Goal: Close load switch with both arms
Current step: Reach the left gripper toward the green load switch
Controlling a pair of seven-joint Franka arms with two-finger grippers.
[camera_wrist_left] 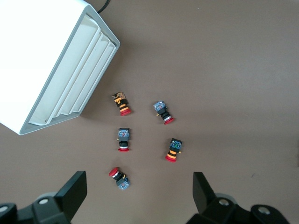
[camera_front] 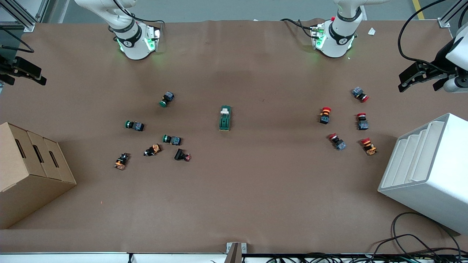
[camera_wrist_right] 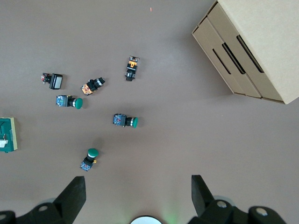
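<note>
Both arms are drawn back to the table's ends and wait; the left gripper (camera_front: 420, 78) hangs at the front view's upper right edge, over the table's margin, and the right gripper (camera_front: 23, 75) at its upper left edge; each has its fingers spread wide and holds and touches nothing. One load switch (camera_front: 225, 118) lies at the frame's centre, cream lever end toward the robots' bases. Six push buttons lie in the frame's left half, three of them green-capped (camera_front: 167, 98); five red-capped buttons (camera_front: 325, 115) lie in the right half. A cardboard box (camera_front: 29, 171) sits lower left; a white tray rack (camera_front: 427, 171) lower right.
</note>
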